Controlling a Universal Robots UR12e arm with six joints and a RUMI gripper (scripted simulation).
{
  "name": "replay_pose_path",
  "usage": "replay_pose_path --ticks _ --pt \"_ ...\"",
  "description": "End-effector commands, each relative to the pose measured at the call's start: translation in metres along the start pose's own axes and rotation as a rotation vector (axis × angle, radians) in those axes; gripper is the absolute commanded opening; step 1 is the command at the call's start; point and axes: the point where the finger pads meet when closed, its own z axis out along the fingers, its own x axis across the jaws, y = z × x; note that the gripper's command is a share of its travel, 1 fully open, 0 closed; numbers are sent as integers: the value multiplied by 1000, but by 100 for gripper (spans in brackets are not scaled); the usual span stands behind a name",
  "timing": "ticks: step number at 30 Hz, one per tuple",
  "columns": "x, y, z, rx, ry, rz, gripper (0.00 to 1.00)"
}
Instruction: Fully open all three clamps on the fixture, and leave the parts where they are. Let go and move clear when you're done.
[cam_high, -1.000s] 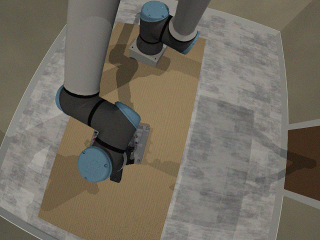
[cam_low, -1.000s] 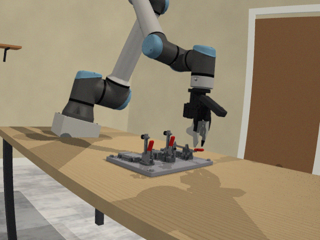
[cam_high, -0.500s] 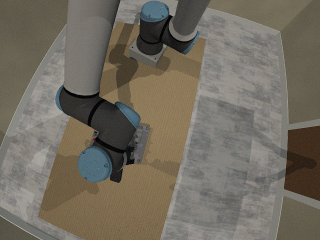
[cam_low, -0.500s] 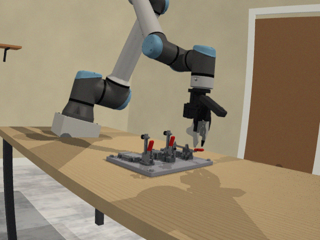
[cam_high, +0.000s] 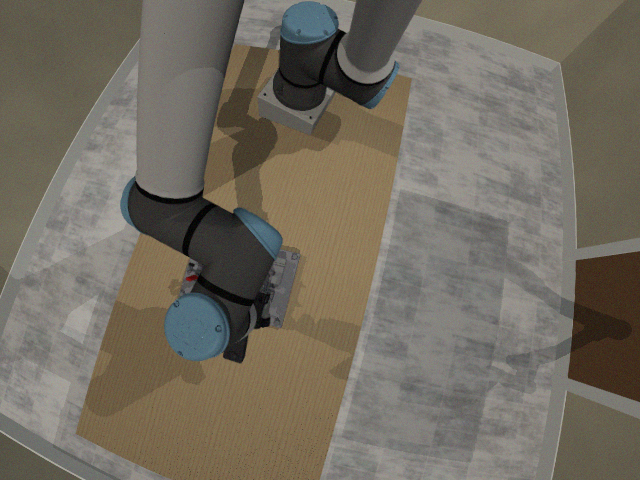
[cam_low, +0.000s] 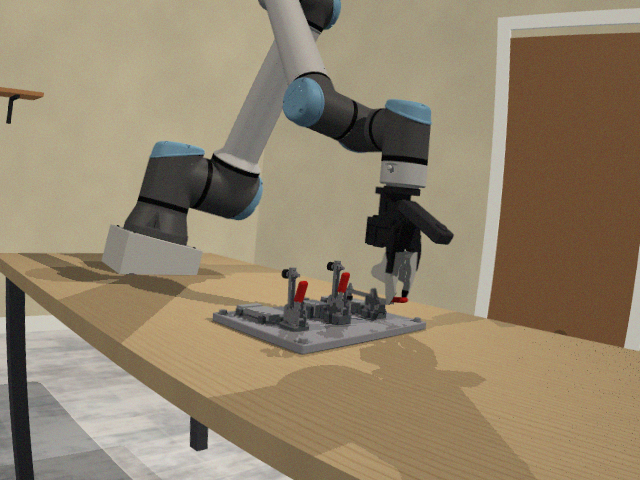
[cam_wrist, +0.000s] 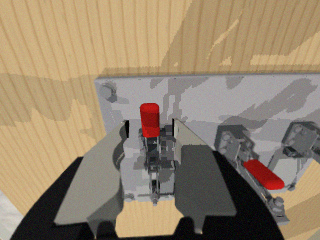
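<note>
A grey fixture plate (cam_low: 315, 342) (cam_high: 291, 272) (cam_wrist: 200, 95) lies on the wooden table and carries three toggle clamps with red handles. In the exterior view, the left clamp's handle (cam_low: 300, 291) and the middle clamp's handle (cam_low: 343, 282) stand up. The right clamp's handle (cam_low: 399, 299) (cam_wrist: 149, 119) lies low and flat. My gripper (cam_low: 398, 290) (cam_wrist: 150, 120) is down over this right clamp, with a finger on each side of it and a gap between fingers and clamp. The wrist view also shows the neighbouring clamp's handle (cam_wrist: 263, 174). In the top view the arm hides the gripper.
The robot's base block (cam_low: 149, 255) (cam_high: 292, 111) stands at the far end of the table. The table's near edge (cam_low: 206, 403) runs in front of the fixture. A brown door (cam_low: 568, 180) is behind to the right.
</note>
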Motion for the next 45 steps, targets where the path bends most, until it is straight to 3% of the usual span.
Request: replay_pose_path --ticks 1,43,44,45 --pt "0 -1 6 2 0 0 28" --pt "0 -1 8 2 0 0 28" --pt "0 -1 8 2 0 0 0" --pt "0 -1 8 2 0 0 0"
